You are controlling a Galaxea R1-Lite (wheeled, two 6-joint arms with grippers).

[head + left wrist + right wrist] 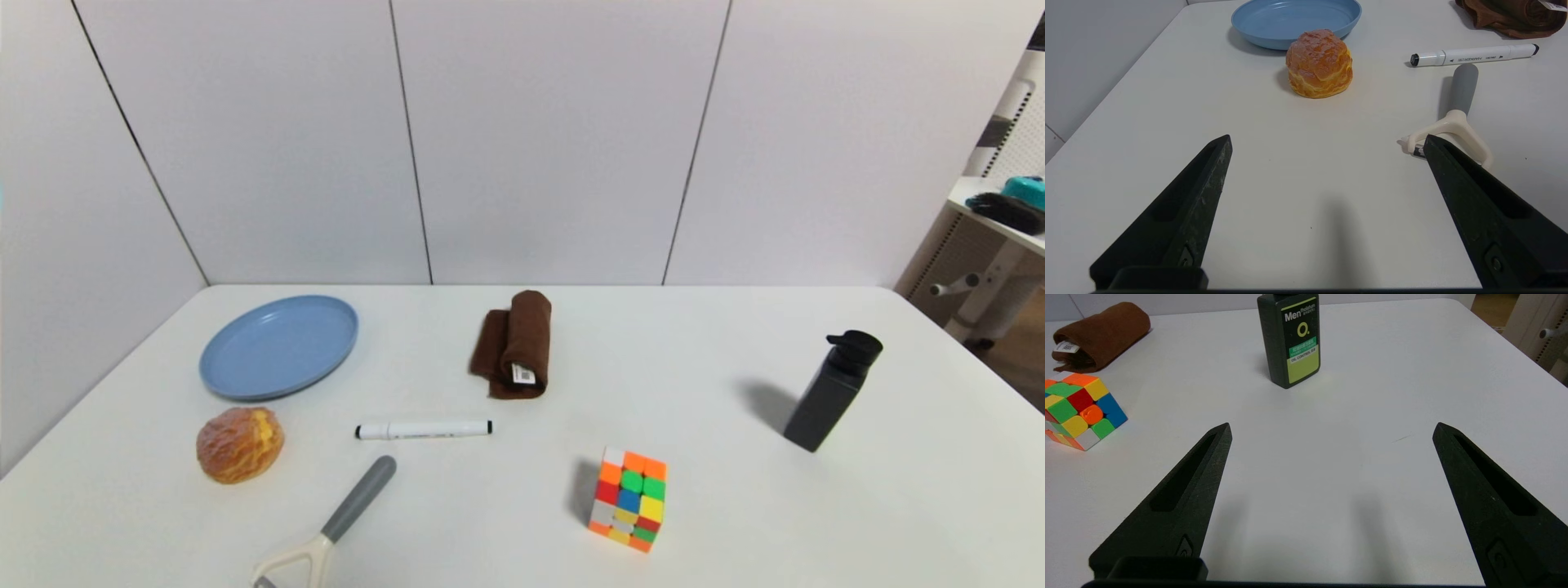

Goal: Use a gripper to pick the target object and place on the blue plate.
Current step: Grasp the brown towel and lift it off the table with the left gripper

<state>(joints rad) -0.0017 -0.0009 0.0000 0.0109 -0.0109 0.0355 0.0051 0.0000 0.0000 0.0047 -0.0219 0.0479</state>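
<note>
Both the left gripper [1327, 143] and the right gripper [1331, 428] are hovering with fingers spread wide, holding nothing. The rolled dark brown cloth towel [514, 345], lying right of the round light blue plate [279, 346], looks soft and light; pinching across the roll's middle seems best.

The left gripper [1327, 141] — two black, tapering, wedge-shaped fingers [1192, 212] with long recessed slots down their inner faces — stands spread wide, holding nothing, raised off the surface beneath it. The right gripper [1331, 428] has the same black pointed fingers [1184, 498], likewise parted wide and holding nothing — it too hangs above the surface, touching nothing. Neither arm shows in the head view; only the finger pairs appear, each in its own wrist view.
</note>
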